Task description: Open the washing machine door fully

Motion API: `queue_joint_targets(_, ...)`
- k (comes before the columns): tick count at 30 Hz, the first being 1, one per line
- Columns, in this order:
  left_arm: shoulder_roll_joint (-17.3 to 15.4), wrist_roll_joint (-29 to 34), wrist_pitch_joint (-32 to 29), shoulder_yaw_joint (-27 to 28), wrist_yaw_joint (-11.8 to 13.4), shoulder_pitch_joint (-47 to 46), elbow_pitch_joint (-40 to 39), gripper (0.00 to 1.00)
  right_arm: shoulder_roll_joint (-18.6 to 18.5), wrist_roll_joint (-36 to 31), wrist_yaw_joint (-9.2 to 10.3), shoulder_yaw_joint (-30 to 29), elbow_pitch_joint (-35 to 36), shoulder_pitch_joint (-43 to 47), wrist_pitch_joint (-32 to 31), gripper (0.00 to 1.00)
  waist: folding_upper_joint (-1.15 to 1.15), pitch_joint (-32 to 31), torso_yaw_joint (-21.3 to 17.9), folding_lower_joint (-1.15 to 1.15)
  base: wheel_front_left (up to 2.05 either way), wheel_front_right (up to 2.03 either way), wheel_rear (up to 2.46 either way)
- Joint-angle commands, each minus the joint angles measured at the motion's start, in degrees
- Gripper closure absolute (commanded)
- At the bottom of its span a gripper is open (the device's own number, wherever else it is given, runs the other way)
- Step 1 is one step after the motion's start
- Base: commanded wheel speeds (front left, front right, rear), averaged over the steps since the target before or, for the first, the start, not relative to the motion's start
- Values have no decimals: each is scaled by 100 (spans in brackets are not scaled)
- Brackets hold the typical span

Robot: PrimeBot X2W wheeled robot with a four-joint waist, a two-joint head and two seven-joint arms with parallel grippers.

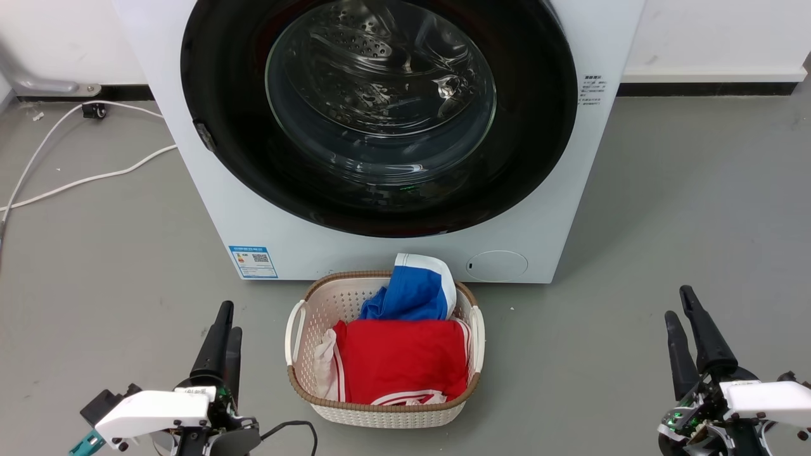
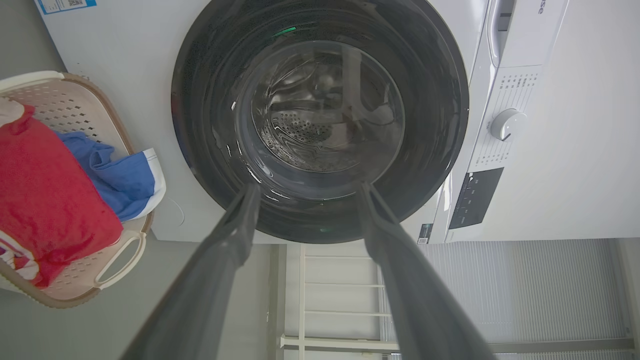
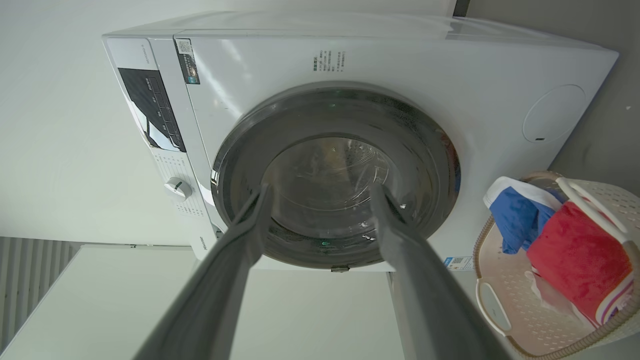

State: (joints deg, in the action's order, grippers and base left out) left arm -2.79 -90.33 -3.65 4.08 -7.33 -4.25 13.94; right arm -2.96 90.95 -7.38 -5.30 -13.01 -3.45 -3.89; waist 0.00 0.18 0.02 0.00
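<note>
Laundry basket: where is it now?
Head view, bottom centre: the laundry basket sits on the floor in front of the washing machine, between the left end effector and right end effector.

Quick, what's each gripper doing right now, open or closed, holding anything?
Left gripper: open, holding nothing.
Right gripper: open, holding nothing.

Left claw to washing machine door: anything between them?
Bare grey floor between left claw and washing machine door, head view; laundry basket sits aside.
</note>
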Motion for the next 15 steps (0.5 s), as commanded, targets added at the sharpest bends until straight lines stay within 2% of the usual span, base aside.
queue_joint_targets(1,-24,216,86,-58,-6,-126,-184,0,-37,-126,-3,24,211,-49,88,0,0,4,4,0,0,0,0)
queue_joint_targets(3,-23,417,139,-107,-6,-141,-251,0,-62,-265,-3,33,282,-32,144,0,0,8,9,0,0,0,0)
queue_joint_targets(4,-23,768,215,-172,-7,-165,-341,0,-107,-586,-4,45,384,-13,223,0,0,18,18,0,0,0,0)
queue_joint_targets(9,-23,1209,313,-303,-7,-201,-430,0,-170,-1166,-4,97,499,-3,320,0,0,31,28,0,0,0,0)
queue_joint_targets(15,-59,2016,454,-451,-9,-249,-518,0,-196,-2037,-5,159,599,22,462,0,0,50,36,0,0,0,0)
